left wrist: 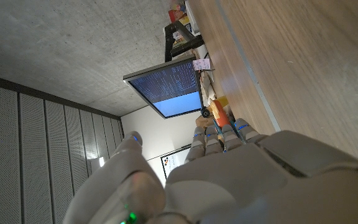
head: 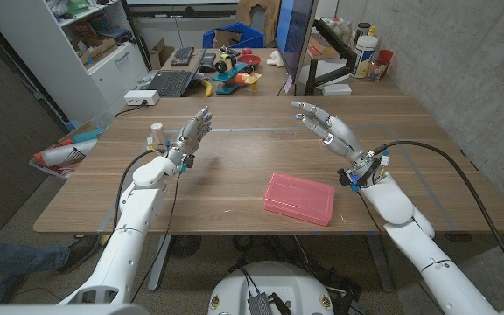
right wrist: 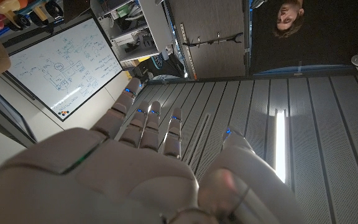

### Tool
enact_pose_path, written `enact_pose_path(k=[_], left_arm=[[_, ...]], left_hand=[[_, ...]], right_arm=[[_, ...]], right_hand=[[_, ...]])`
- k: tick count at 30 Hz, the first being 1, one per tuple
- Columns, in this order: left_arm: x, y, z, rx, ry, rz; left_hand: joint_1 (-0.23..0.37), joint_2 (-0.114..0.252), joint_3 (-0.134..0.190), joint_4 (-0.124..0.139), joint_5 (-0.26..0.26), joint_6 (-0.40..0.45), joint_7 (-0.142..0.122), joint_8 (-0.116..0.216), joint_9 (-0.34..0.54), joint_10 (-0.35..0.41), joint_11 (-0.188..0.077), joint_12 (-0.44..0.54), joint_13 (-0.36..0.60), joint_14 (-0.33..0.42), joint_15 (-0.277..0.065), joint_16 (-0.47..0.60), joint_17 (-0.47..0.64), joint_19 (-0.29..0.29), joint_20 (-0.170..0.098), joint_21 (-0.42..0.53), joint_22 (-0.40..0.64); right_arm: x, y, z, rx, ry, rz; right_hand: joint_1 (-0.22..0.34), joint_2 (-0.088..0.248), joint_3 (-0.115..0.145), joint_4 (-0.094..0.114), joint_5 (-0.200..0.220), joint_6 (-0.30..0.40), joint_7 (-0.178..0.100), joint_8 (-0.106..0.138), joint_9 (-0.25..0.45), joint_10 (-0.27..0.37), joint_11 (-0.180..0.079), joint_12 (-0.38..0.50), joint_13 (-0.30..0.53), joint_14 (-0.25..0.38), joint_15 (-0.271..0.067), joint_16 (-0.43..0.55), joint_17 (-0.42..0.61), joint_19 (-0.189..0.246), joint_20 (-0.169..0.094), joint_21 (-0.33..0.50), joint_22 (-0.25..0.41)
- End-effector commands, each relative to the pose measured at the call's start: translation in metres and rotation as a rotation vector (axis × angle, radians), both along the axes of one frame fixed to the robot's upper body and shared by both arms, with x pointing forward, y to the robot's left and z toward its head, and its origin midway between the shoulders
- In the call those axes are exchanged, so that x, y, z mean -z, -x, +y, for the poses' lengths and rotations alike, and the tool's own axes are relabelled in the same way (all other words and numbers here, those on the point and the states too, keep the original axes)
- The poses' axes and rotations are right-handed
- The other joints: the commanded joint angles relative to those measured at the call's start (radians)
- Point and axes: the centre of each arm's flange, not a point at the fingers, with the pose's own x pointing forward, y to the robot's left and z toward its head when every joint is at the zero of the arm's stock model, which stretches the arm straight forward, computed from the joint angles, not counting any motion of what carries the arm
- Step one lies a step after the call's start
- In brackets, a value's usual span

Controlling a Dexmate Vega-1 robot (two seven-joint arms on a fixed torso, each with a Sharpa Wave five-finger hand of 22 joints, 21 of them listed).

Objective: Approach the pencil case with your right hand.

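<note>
A flat pink pencil case lies on the wooden table near its front edge, slightly right of centre. My right hand is raised above the table behind and to the right of the case, well apart from it, fingers spread and holding nothing. The right wrist view shows the palm side of that hand with its fingers pointing up and away from the table. My left hand is lifted over the left part of the table, fingers apart, empty. Its palm side is seen in the left wrist view.
A small white and tan object stands on the table just left of my left hand. A monitor on a black arm and some bottles stand at the far right edge. A person appears in the right wrist view.
</note>
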Motion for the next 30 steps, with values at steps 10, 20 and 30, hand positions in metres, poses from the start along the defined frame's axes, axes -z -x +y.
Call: enact_pose_path(k=[10,20,30], left_arm=[[0.001,0.003,-0.001,0.001,-0.003,-0.003],[-0.001,0.002,-0.002,0.0,-0.005,-0.005],[0.002,0.0,-0.004,0.004,-0.004,0.0]], left_hand=[[0.001,0.008,0.0,-0.005,-0.001,0.01,0.005,0.004,0.004,0.006,0.009,-0.003,0.0,-0.009,-0.001,-0.003,0.003,-0.024,0.008,-0.011,0.003],[0.001,0.009,-0.001,-0.006,-0.001,0.011,0.003,0.004,0.004,0.006,0.006,-0.003,0.0,-0.008,-0.002,-0.003,0.003,-0.022,0.009,-0.016,0.003],[0.0,0.01,-0.002,-0.007,-0.001,0.012,0.004,0.004,0.004,0.007,0.005,-0.004,0.0,-0.008,-0.001,-0.003,0.003,-0.021,0.009,-0.02,0.003]], right_arm=[[0.002,0.012,0.008,0.051,0.071,-0.058],[0.007,0.009,0.014,0.073,0.103,-0.066],[0.009,0.007,0.019,0.101,0.13,-0.076]], right_hand=[[0.002,0.012,0.0,-0.007,0.008,0.016,-0.006,-0.001,0.001,0.01,-0.003,-0.007,0.004,0.014,-0.002,-0.007,-0.001,0.011,0.002,-0.012,0.005],[0.003,0.013,0.0,-0.009,0.009,0.022,-0.008,-0.001,0.001,0.014,-0.005,-0.01,0.004,0.018,-0.001,-0.009,-0.001,0.013,0.003,-0.021,0.005],[0.003,0.014,0.0,-0.01,0.009,0.024,-0.009,-0.001,0.001,0.014,-0.01,-0.013,0.004,0.019,-0.001,-0.011,-0.002,0.015,0.003,-0.026,0.005]])
